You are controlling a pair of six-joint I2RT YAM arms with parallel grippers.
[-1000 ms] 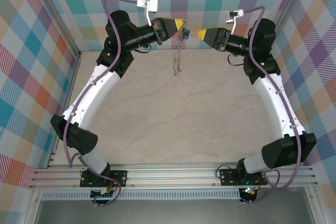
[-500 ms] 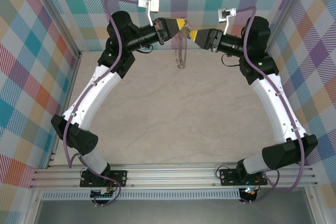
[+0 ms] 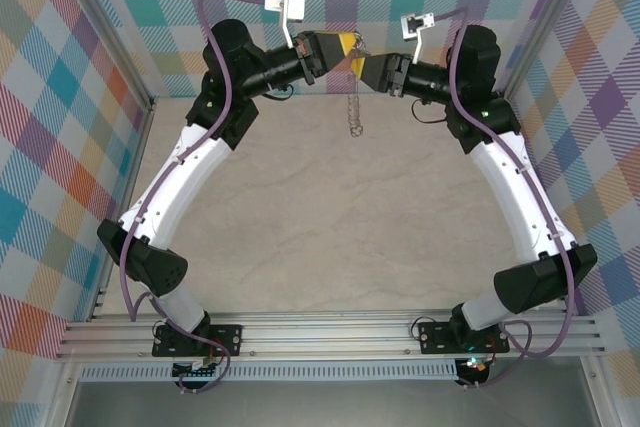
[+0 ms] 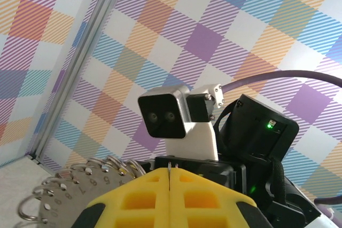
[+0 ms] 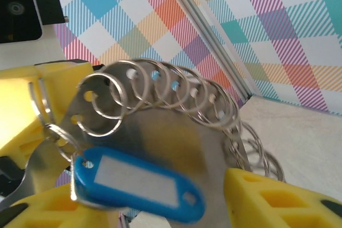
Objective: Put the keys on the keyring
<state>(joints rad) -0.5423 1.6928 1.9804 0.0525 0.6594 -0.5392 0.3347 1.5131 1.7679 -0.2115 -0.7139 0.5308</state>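
**Top external view.** Both arms meet in the air above the far edge of the tabletop [image 3: 330, 237], near its middle. The left gripper [image 3: 348, 44] and right gripper [image 3: 362, 65] are nearly tip to tip. The keyring [image 3: 354, 112] hangs down from between them, clear of the surface.

**Left wrist view.** The left gripper's yellow fingers [image 4: 133, 204] are pressed together, with a thin wire of the keyring nipped at their seam. Numbered loops [image 4: 64, 190] fan out to the lower left.

**Right wrist view.** The right gripper's fingers [image 5: 267, 198] stand apart on either side of the hoop's fanned loops [image 5: 160, 92] and the key [image 5: 136, 188], whose blue head hangs in front. Contact cannot be judged.

**Hazards.** If these jaws close, they may catch a loop instead of the key. A sideways pull could then slip the wire from the left gripper's narrow hold, dropping the keyring onto the tabletop.
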